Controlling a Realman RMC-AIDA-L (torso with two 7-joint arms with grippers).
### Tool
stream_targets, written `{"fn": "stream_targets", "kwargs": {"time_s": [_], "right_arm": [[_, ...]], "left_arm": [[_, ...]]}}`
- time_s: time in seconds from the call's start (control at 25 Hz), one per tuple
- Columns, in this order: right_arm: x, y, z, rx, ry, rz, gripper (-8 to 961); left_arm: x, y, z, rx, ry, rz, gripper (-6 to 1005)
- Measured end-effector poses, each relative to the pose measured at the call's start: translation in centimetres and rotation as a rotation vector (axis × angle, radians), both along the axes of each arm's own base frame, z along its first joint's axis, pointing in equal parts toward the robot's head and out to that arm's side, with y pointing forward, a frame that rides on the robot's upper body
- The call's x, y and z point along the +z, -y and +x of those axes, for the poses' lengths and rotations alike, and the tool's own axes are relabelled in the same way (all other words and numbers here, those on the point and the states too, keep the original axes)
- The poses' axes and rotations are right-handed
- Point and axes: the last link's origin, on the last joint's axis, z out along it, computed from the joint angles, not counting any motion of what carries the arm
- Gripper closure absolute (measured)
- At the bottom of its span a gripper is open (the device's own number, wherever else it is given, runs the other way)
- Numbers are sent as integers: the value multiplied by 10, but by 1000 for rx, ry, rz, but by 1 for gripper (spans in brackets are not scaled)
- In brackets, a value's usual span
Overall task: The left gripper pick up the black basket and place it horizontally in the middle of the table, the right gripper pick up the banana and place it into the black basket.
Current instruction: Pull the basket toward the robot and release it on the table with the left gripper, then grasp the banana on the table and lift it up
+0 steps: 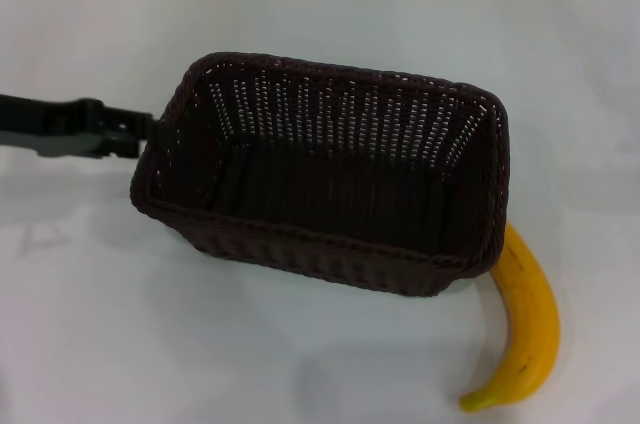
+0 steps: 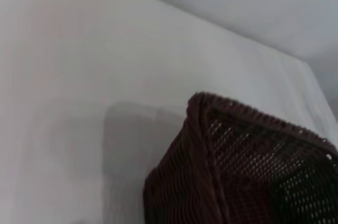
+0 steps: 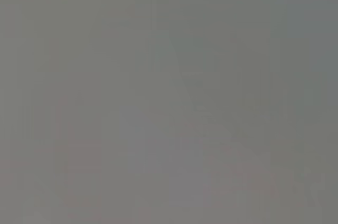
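The large rectangular dark brown-black woven basket (image 1: 330, 189) looks like wicker or plastic rattan, rough and ribbed, with openwork slotted walls and a braided rim (image 2: 248, 113) of faint sheen. The broad white tabletop (image 1: 150, 344) appears smooth and matt. The curved yellow banana (image 1: 525, 329) has smooth, softly glossy skin with faint brown streaks.

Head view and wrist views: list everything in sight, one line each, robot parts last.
black basket: one, very dark brown-black, mid-table, tilted with its opening towards the camera, being let go at its left end.
banana: one, yellow, on the table at the basket's right end, its upper end hidden behind the basket corner.
table: one, white, under everything.
left gripper: one, black, at the basket's left rim, letting go of it.
right gripper: not in view; its wrist view shows only plain grey.
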Motion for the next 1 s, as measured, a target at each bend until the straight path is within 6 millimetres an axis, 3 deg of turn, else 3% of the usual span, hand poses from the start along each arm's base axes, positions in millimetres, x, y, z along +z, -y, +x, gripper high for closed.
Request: {"fn": "stream_targets", "kwargs": {"time_s": [0.28,0.48,0.76,1.0], "right_arm": [[13,9,-2,59,-50,-103,80],[41,24,-8,96,-73,-238,81],[75,44,-31,48,-24,-486,81],[82,60,-64,-25,16,-778,80]], "left_arm": [[50,3,-11,-143,44,230,227],[74,17,-20,-276,84,417,125],[86,48,-34,-438,124,685,129],[84,58,-43,-453,102,758,131]]}}
